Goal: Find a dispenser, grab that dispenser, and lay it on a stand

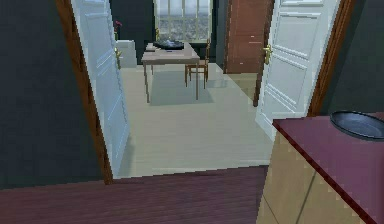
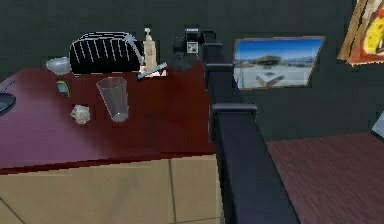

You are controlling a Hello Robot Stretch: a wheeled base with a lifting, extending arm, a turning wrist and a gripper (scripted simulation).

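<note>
While the dispenser (image 2: 150,48), a pale bottle with a pump top, is standing upright near the back edge of the dark red counter (image 2: 170,125) in the upper middle of the arm side view, the end effector (image 2: 182,50) is sitting just to its right, at the far end of the dark arm (image 2: 235,140) that is rising from the bottom edge of the frame. Whether the end effector is touching the dispenser or holding anything cannot be told, since the bottle is resting on the counter right beside it.

A thin pale sliver (image 2: 152,71) is lying at the dispenser's foot. Just left of the bottle a dark wire rack (image 2: 102,52) is standing, and a pale bowl (image 2: 58,65) is sitting beside it toward the upper left. Lower down, left of centre, a clear glass (image 2: 115,98) is standing upright, with a small crumpled pale lump (image 2: 80,115) near it. Right of the arm, a framed picture (image 2: 278,62) is hanging on the dark wall.

In the forward view, the counter's corner is showing at the lower right, carrying a dark round dish (image 1: 358,123). Beyond a doorway flanked by white doors (image 1: 300,60), a table (image 1: 172,57) and a chair (image 1: 198,68) are standing in the upper middle.
</note>
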